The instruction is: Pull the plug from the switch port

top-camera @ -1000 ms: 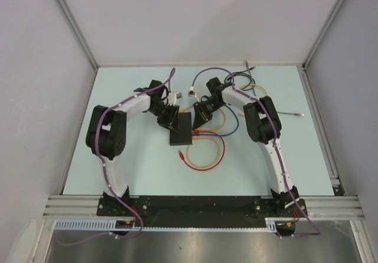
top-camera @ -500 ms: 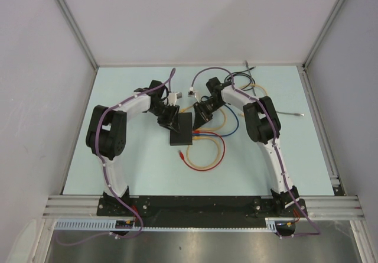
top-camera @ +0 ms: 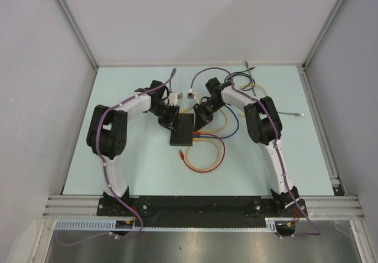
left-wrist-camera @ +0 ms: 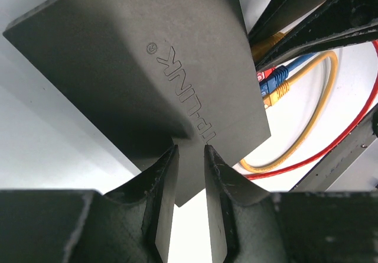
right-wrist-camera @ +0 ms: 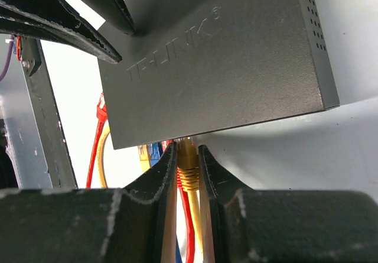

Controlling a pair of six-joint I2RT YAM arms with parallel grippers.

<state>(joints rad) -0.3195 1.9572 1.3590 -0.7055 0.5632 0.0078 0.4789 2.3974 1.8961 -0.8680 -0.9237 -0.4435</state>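
Switch [top-camera: 182, 130] sits mid-frame — we hold the left gripper [left-wrist-camera: 189, 154] part open over its top, while the right gripper [right-wrist-camera: 187, 148] clasps the yellow plug [right-wrist-camera: 188, 161] between narrow jaws.

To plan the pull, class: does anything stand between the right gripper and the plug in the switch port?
Nothing visible does. The right gripper is closed around the yellow plug right at the switch port edge, its fingers on either side of it. A red cable runs close alongside the plug.

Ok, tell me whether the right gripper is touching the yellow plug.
Touching. The right wrist view shows the right gripper with its two fingers pressed against both sides of the yellow plug, just under the switch edge.
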